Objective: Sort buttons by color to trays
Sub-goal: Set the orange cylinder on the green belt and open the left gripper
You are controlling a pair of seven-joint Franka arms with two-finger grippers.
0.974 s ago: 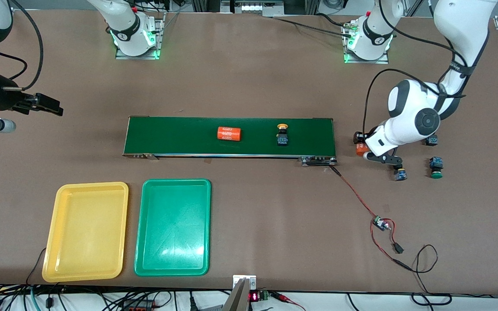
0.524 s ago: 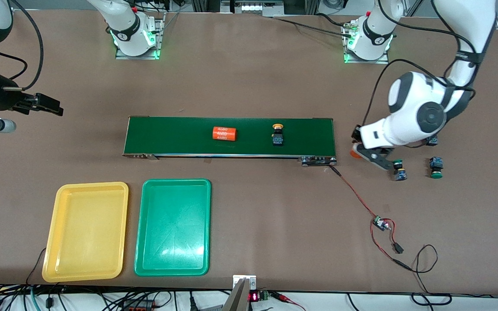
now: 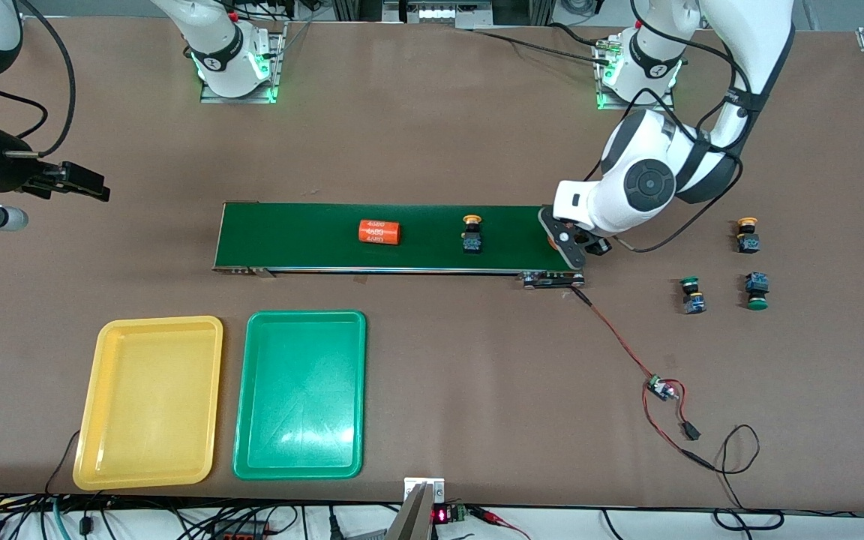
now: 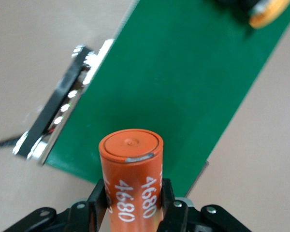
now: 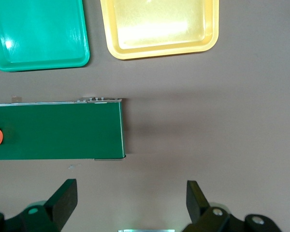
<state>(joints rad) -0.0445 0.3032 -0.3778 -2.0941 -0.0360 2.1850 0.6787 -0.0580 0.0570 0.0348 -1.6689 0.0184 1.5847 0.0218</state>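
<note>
The orange cylinder (image 4: 130, 181) shown in the left wrist view carries "4680" in white, written twice along its side. The orange cylinder lying on the long dark-green conveyor belt (image 3: 379, 232) bears the same white "4680" in rows, partly legible.

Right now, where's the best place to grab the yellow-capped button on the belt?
Probably the dark body of the yellow-capped button, from above, fingers closing across its sides. It lies on the conveyor belt, cap toward the robots; the round cap seems likelier to slip.
</note>
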